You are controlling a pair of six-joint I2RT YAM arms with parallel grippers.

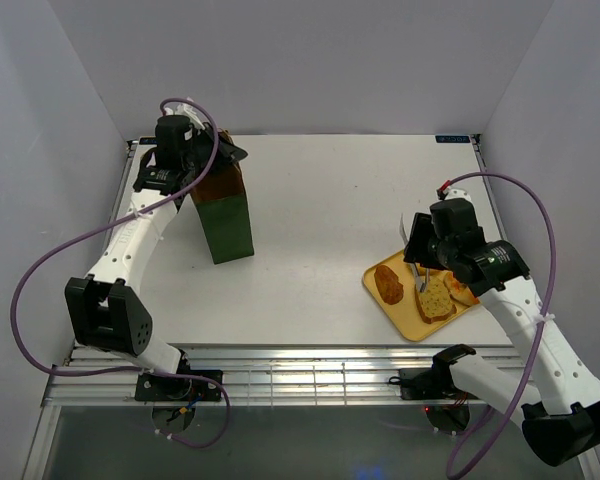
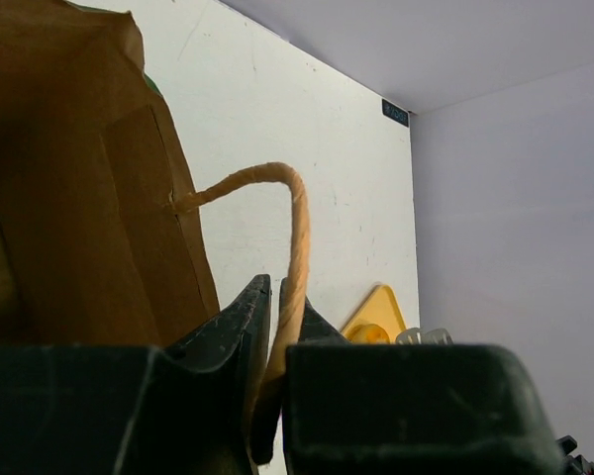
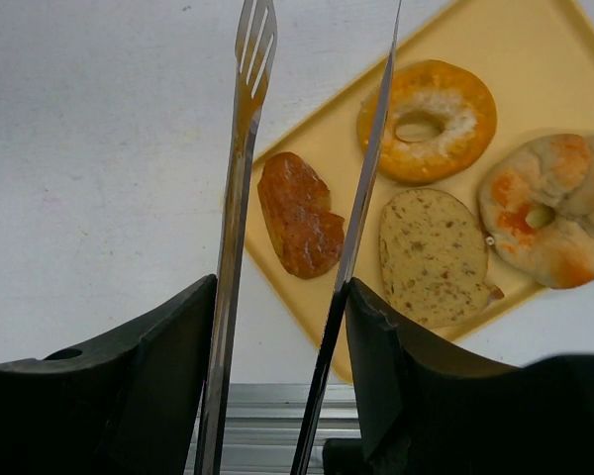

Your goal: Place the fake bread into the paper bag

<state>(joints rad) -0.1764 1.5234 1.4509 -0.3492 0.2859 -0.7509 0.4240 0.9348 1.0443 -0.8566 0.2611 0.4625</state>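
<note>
Four golden-brown toy bread pieces (image 3: 299, 226) lie on the flat yellow tray (image 3: 535, 49) at the near right of the white table (image 1: 330, 200): oblong roll (image 3: 295, 213), speckled slice (image 3: 434, 257), sugared ring (image 3: 470, 114), knotted bun (image 3: 554, 213). The right gripper (image 3: 282, 297), fingers (image 3: 148, 376) partly apart, clasps long metal tongs (image 3: 240, 148) whose two arms hang to the right of the roll. Farther off at left, the left gripper (image 2: 275, 346) pinches tight the pale cord handle (image 2: 297, 228) of the upright dark green paper bag (image 1: 225, 225).

the paper bag (image 2: 69, 198) is matt kraft, its cord (image 2: 297, 228) rough, the tongs (image 3: 234, 228) polished metal.
</note>
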